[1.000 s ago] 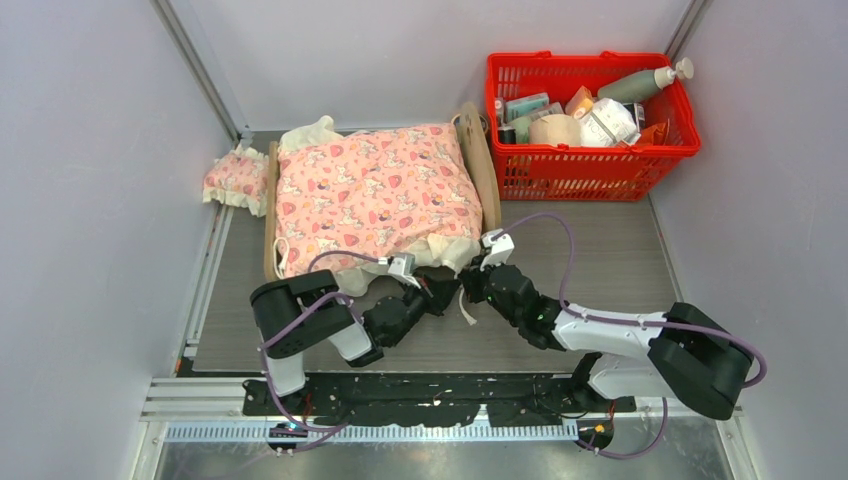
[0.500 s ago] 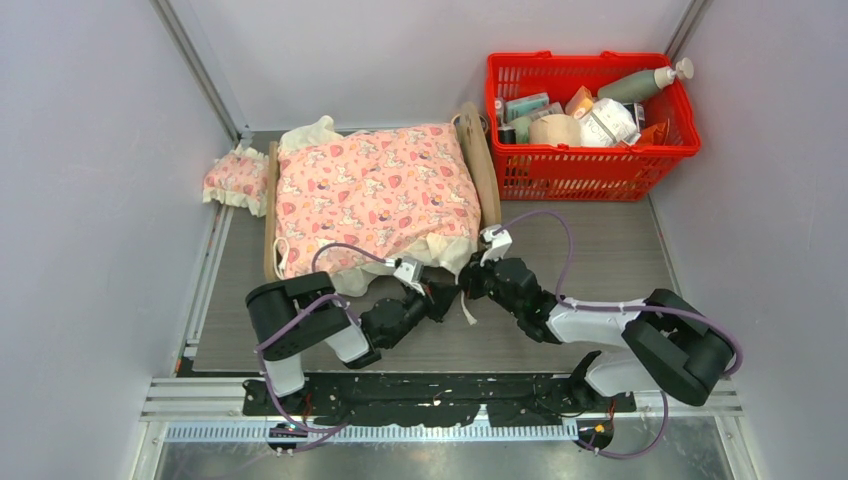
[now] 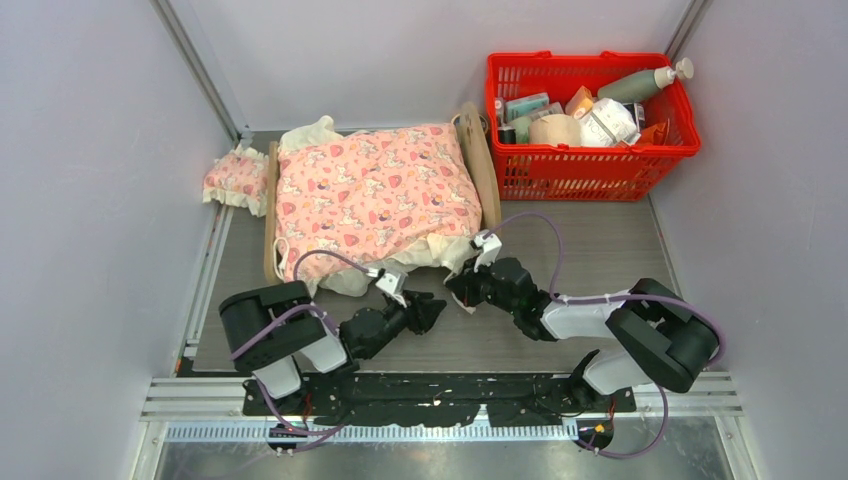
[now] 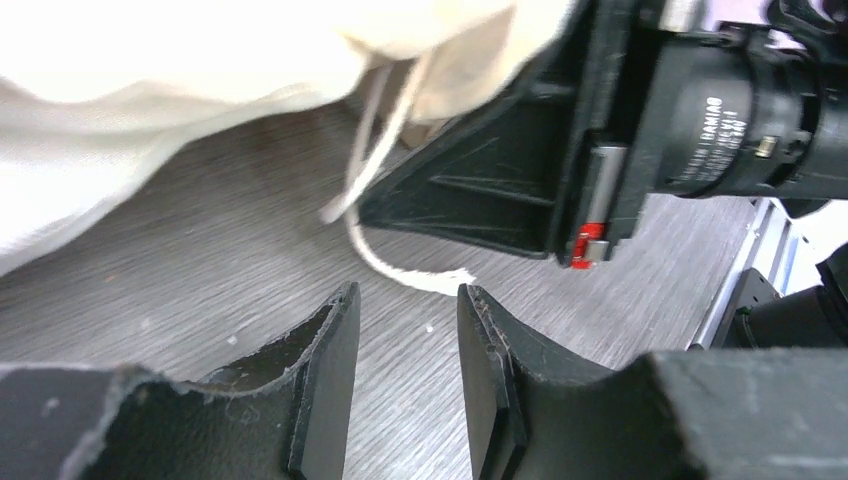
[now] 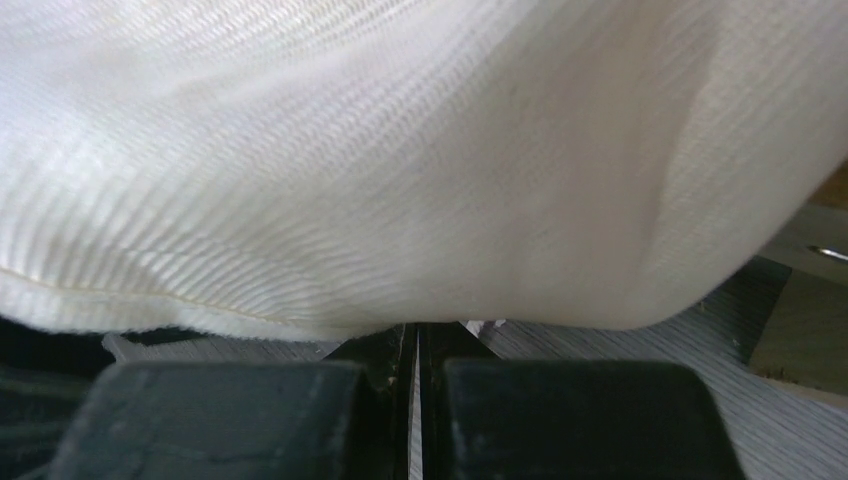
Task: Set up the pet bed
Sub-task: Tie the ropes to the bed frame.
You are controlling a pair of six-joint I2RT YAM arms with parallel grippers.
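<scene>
Left jaws parted, empty, right jaws shut under frill [image 5: 400, 180]

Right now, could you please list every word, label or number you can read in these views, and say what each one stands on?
"DAMIAO": printed sideways on the right arm's black motor housing, seen in the left wrist view.
Finer print beside it: too small to read.
Labels on the bottles and packets in the red basket: too small to read.
Right wrist view: no text.
</scene>
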